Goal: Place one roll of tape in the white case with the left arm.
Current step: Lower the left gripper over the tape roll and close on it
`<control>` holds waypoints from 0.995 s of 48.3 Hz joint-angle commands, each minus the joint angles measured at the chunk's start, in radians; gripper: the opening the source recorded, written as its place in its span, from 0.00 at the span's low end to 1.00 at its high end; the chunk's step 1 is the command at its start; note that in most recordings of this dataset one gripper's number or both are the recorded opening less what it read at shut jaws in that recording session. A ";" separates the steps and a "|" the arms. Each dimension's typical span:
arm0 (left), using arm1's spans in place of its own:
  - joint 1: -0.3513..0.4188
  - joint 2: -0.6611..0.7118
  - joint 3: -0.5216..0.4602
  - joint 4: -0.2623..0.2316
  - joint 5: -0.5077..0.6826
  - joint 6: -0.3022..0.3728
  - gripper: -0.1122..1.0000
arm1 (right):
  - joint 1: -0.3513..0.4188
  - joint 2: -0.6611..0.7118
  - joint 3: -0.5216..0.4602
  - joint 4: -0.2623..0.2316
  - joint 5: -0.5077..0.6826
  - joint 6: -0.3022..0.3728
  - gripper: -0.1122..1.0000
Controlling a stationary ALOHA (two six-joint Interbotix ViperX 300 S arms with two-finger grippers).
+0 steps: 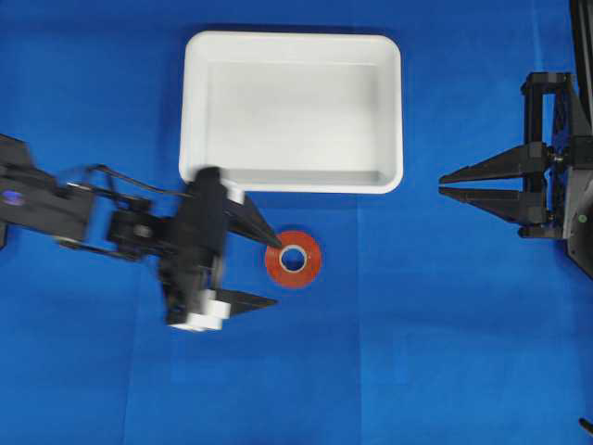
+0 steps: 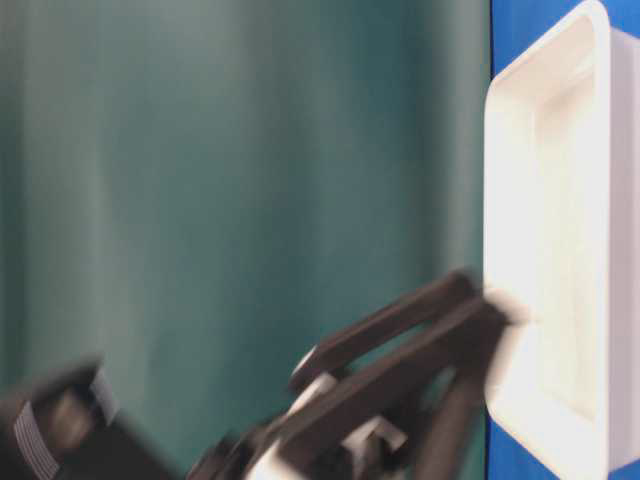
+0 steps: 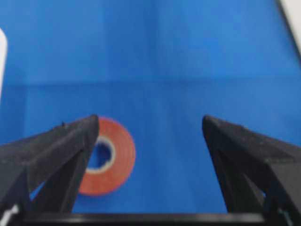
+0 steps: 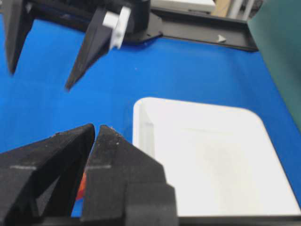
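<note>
Red-orange roll of tape [image 1: 295, 259] flat on the blue bench [image 1: 417, 352], just near of the white case [image 1: 190, 111] and outside it. Left arm's fingers [image 3: 56, 155] spread wide and released, one tip at the roll's left edge. Right fingers [image 1: 486, 171] nearly together, grasping nothing, well right of the case.

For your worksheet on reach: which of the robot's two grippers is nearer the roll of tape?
Left. The left gripper has its fingers spread wide beside the roll of tape, one fingertip at its edge. The right gripper sits far across the cloth, beyond the white case.
</note>
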 commanded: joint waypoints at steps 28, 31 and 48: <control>0.008 0.334 -0.233 0.003 0.193 -0.008 0.90 | -0.005 0.006 -0.002 0.005 -0.003 0.003 0.36; 0.008 0.356 -0.241 0.003 0.195 -0.008 0.90 | -0.003 0.005 -0.002 0.005 -0.003 0.003 0.36; 0.025 0.373 -0.241 0.008 0.229 0.000 0.66 | -0.003 0.003 -0.002 0.005 -0.002 0.003 0.36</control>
